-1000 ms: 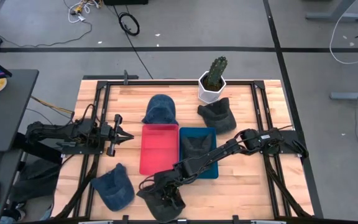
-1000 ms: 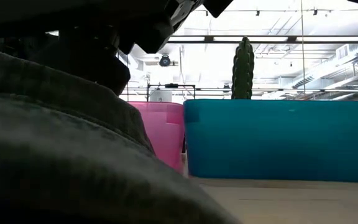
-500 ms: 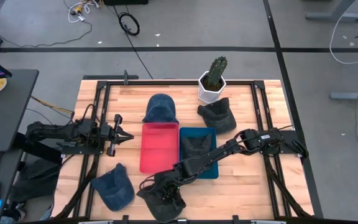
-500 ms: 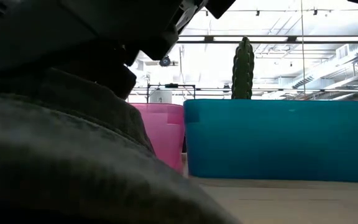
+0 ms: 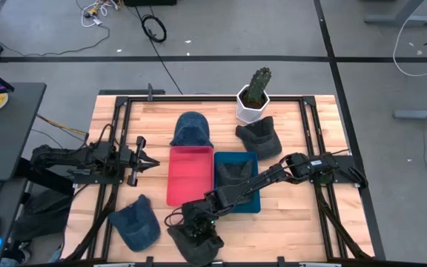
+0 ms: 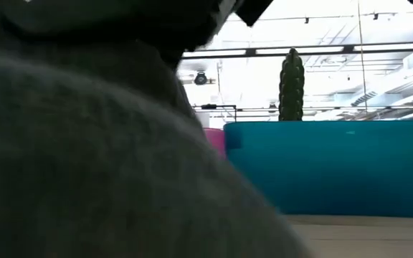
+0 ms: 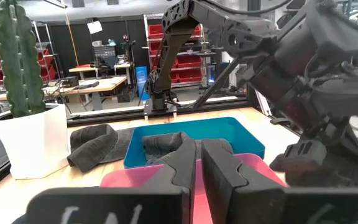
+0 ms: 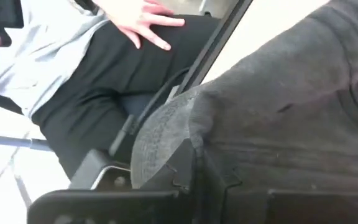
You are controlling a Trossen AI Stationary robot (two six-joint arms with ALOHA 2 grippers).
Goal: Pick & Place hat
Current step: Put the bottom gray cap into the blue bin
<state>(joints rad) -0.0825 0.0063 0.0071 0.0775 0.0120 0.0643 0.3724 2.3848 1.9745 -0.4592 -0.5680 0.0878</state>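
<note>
Gripping dark grey fabric cap (image 5: 199,239) at table front edge, your right gripper (image 5: 199,228) sits clenched on it; blue plastic bin (image 5: 237,182) lies behind, nearer right arm than left.

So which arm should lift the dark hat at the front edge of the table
The right. Its gripper is already down on the dark hat, jaws shut on the fabric. The left gripper waits far off at the left side, shut and empty.
</note>
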